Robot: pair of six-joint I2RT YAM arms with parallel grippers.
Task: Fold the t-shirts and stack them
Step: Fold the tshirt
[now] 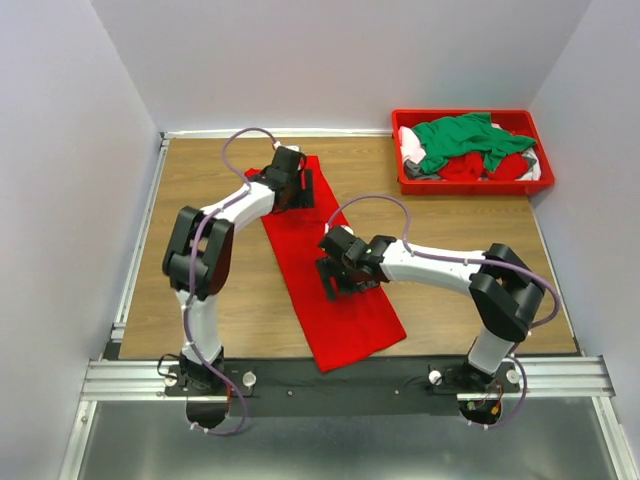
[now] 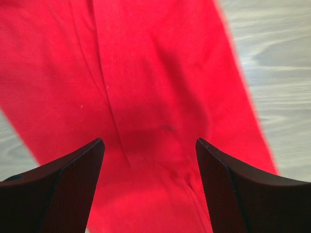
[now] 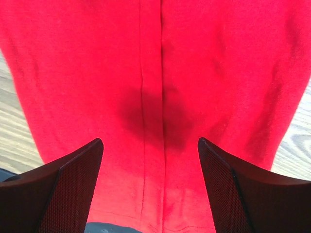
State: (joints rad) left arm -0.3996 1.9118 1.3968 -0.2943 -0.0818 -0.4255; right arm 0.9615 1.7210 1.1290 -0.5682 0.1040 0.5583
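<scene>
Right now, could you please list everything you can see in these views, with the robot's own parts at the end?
table: one, wood-brown, under everything
bin: one, red plastic, far right corner of the table
red t-shirt: one, bright red, folded into a long strip lying diagonally across the middle of the table
green t-shirt: one, green, crumpled on top of the pile in the bin
red garments: number unclear, red, in the bin beneath the green one
white and grey garments: number unclear, at the ends of the bin
left gripper: one, black, open, over the strip's far end
right gripper: one, black, open, over the strip's middle
</scene>
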